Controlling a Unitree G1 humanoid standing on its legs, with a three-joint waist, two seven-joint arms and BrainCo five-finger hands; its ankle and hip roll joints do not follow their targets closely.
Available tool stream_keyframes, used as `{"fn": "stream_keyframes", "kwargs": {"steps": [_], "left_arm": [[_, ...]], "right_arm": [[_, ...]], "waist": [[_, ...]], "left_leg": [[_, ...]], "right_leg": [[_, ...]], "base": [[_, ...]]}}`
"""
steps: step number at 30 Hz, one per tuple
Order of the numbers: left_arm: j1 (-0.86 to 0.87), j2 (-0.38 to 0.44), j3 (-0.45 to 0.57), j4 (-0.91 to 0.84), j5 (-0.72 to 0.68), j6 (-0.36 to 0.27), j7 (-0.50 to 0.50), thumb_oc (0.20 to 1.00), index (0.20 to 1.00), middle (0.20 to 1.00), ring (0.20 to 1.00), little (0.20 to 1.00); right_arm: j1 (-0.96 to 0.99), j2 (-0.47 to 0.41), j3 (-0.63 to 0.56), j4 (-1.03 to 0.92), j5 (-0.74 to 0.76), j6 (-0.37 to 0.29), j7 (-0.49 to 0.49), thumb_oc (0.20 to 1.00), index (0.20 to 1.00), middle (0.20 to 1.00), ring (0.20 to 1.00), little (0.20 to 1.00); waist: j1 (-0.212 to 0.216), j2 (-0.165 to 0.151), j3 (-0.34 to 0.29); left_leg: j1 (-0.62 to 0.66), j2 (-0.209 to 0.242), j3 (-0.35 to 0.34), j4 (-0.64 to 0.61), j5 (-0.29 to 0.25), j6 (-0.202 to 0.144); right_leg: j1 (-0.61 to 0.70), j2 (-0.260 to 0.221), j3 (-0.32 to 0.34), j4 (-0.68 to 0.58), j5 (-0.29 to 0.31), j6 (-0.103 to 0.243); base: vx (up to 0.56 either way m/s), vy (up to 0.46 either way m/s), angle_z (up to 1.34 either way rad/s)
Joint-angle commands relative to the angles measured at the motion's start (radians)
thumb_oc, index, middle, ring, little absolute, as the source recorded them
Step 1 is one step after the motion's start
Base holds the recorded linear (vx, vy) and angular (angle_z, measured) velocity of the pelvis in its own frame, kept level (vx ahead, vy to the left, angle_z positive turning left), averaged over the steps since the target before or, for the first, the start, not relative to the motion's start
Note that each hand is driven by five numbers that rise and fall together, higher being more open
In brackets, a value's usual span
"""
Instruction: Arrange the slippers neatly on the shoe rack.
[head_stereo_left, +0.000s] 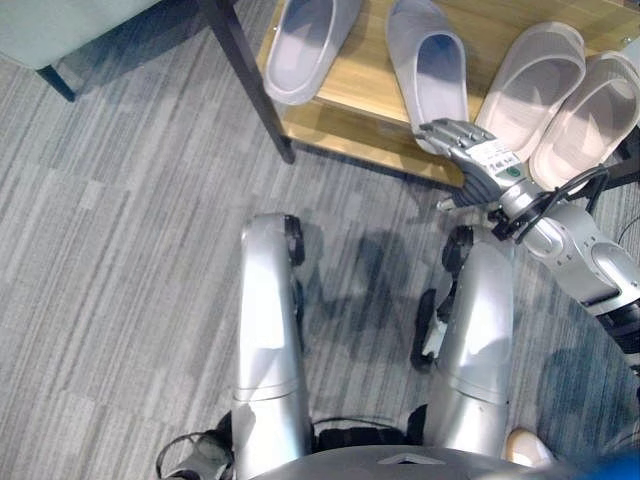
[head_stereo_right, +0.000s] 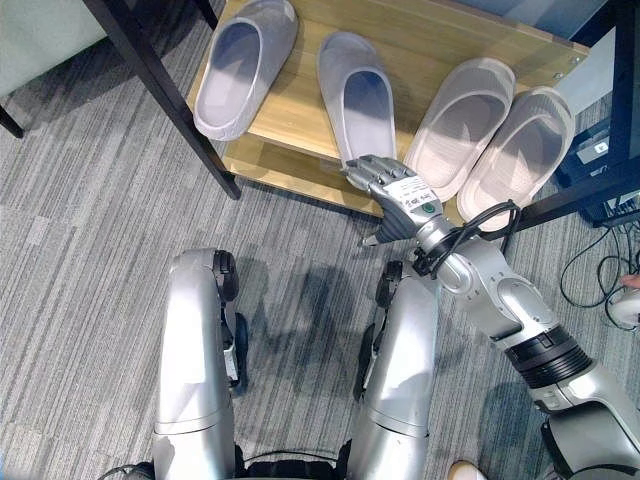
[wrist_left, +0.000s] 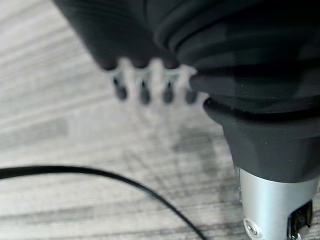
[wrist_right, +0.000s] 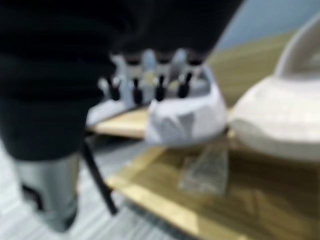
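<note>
Four slippers lying on the wooden shelf (head_stereo_right: 300, 140) of the shoe rack, toes pointing toward the shelf's back edge. Nearest the shelf's left end, a grey slipper (head_stereo_right: 243, 65), angled with its toe swung toward the right. Beside it, apart by a strip of bare wood, a second grey slipper (head_stereo_right: 357, 98), its heel reaching the shelf's front edge. Toward the right end, a pair of beige slippers, the left beige slipper (head_stereo_right: 461, 122) and the right beige slipper (head_stereo_right: 517, 150), set side by side and touching or nearly so, both slanting the same way, heels close to the front edge.

Right robot hand (head_stereo_right: 393, 192) reaching in at the front edge of the shelf, at the heel of the second grey slipper, between it and the left beige slipper. Fingers extended and relaxed, not wrapped round anything; dark tips seen against the grey slipper's heel in the right wrist view, contact not clear enough to call. Nothing held.

Left robot hand (wrist_left: 150, 85) seen in the left wrist view over the grey striped carpet (head_stereo_left: 120, 250), fingers hanging straight and loose, holding nothing.

Dark rack post (head_stereo_right: 160, 90) standing at the shelf's left front corner.
</note>
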Motion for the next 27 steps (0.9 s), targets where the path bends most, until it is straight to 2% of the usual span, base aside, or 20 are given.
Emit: {"fn": "stream_keyframes", "kwargs": {"steps": [1, 7, 14, 27], "left_arm": [[0.085, -0.024, -0.020, 0.027, 0.004, 0.027, -0.014, 1.000, 1.000, 1.000, 1.000, 1.000], [0.080, -0.022, -0.021, 0.034, 0.008, 0.030, -0.009, 1.000, 1.000, 1.000, 1.000, 1.000], [0.073, -0.017, -0.015, 0.044, 0.008, 0.030, 0.017, 1.000, 1.000, 1.000, 1.000, 1.000], [0.054, -0.016, -0.028, 0.057, -0.003, 0.028, 0.051, 1.000, 1.000, 1.000, 1.000, 1.000]], "right_arm": [[-0.068, -0.056, 0.018, -0.067, 0.052, -0.003, 0.042, 1.000, 1.000, 1.000, 1.000, 1.000], [-0.113, -0.040, 0.058, -0.034, 0.039, -0.008, 0.042, 1.000, 1.000, 1.000, 1.000, 1.000], [-0.173, -0.023, 0.098, 0.021, -0.026, 0.002, -0.008, 1.000, 1.000, 1.000, 1.000, 1.000], [-0.314, 0.066, 0.228, 0.160, -0.080, 0.021, -0.044, 1.000, 1.000, 1.000, 1.000, 1.000]], "waist": [[0.064, 0.027, -0.022], [0.069, 0.033, -0.022], [0.077, 0.040, -0.022], [0.095, 0.046, -0.022]], "left_leg": [[0.053, -0.042, 0.024, 0.008, -0.049, 0.077], [0.053, -0.044, 0.022, 0.009, -0.048, 0.076], [0.053, -0.046, 0.018, 0.009, -0.045, 0.075], [0.053, -0.051, 0.017, 0.013, -0.043, 0.070]], "right_leg": [[0.054, 0.035, 0.097, -0.040, 0.201, -0.124], [0.056, 0.038, 0.094, -0.042, 0.205, -0.122], [0.061, 0.039, 0.090, -0.046, 0.208, -0.121], [0.062, 0.040, 0.085, -0.044, 0.210, -0.121]], "base": [[0.00, 0.000, 0.00], [0.00, 0.000, 0.00], [0.00, 0.000, 0.00], [0.00, 0.000, 0.00]]}}
